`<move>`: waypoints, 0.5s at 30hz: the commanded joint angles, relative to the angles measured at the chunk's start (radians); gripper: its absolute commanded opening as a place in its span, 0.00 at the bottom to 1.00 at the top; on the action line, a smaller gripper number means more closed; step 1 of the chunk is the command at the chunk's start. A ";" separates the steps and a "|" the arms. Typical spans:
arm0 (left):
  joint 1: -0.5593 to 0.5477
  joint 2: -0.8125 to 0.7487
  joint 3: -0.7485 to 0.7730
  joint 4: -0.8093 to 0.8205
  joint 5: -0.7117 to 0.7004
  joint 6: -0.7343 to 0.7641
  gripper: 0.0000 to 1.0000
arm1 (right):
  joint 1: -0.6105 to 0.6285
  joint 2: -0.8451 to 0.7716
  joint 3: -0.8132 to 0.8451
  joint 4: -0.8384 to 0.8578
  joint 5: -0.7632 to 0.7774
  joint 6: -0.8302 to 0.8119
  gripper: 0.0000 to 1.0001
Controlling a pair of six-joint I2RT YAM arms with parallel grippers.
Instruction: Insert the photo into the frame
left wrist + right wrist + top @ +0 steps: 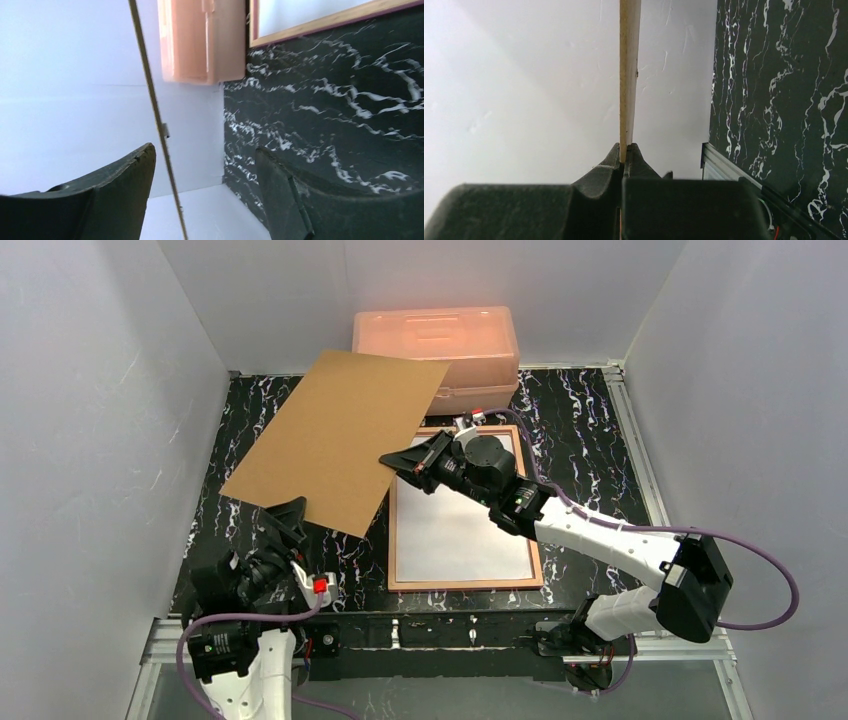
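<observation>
The frame (466, 583) lies flat on the black marbled table, its tan-orange back edge up. Inside it shows the photo's (460, 530) plain white side. A brown backing board (335, 435) hangs tilted above the table's left half. My right gripper (395, 458) is shut on the board's right edge; in the right wrist view the thin board (629, 75) stands clamped between the fingers of my right gripper (626, 147). My left gripper (290, 515) sits at the board's near edge, open. In the left wrist view the board's edge (152, 95) runs between the spread jaws of my left gripper (205, 149), closer to the left finger.
A salmon-pink lidded box (437, 340) stands at the back wall behind the frame, and it also shows as the box (192, 40) in the left wrist view beside the frame's corner (325, 22). White walls close in the table on three sides.
</observation>
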 commanded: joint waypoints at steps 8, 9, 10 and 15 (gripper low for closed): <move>-0.001 0.062 -0.040 0.345 0.043 -0.145 0.07 | 0.003 -0.059 0.062 0.091 -0.103 0.032 0.01; 0.000 0.067 -0.037 0.346 0.054 -0.147 0.00 | 0.004 -0.053 0.066 0.090 -0.117 0.023 0.01; 0.000 0.069 -0.033 0.346 0.062 -0.149 0.00 | 0.003 -0.048 0.071 0.090 -0.134 0.009 0.05; 0.000 0.075 -0.011 0.355 0.063 -0.160 0.00 | -0.014 -0.032 0.077 0.054 -0.273 -0.148 0.38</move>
